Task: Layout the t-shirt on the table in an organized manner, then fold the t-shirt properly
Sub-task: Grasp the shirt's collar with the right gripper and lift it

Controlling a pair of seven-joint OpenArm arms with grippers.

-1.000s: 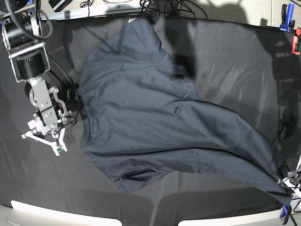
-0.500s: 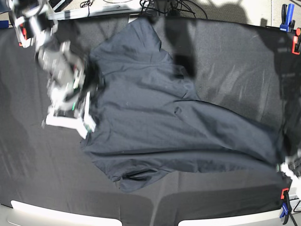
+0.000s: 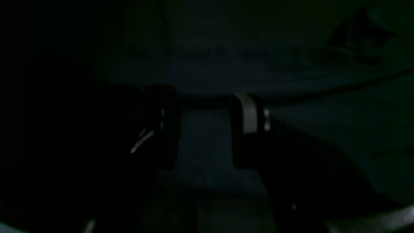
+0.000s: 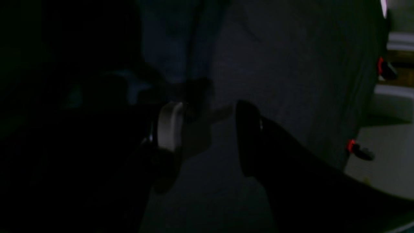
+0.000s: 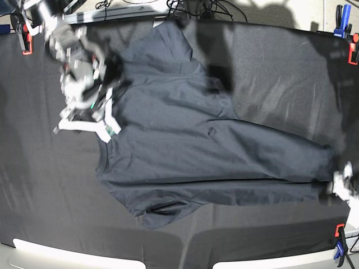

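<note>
My right tool (image 5: 84, 124), jaws apart and empty, hangs over the t-shirt (image 5: 190, 140) collar edge; the shirt's length runs away toward my left tool (image 5: 343, 186), whose grip I cannot tell.

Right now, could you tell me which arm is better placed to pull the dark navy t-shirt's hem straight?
The left: its gripper sits at the dark navy t-shirt's stretched hem corner; the right gripper is by the collar.

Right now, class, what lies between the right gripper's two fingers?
In the right wrist view, the right gripper holds nothing: only dark table cloth shows between its fingers.
</note>
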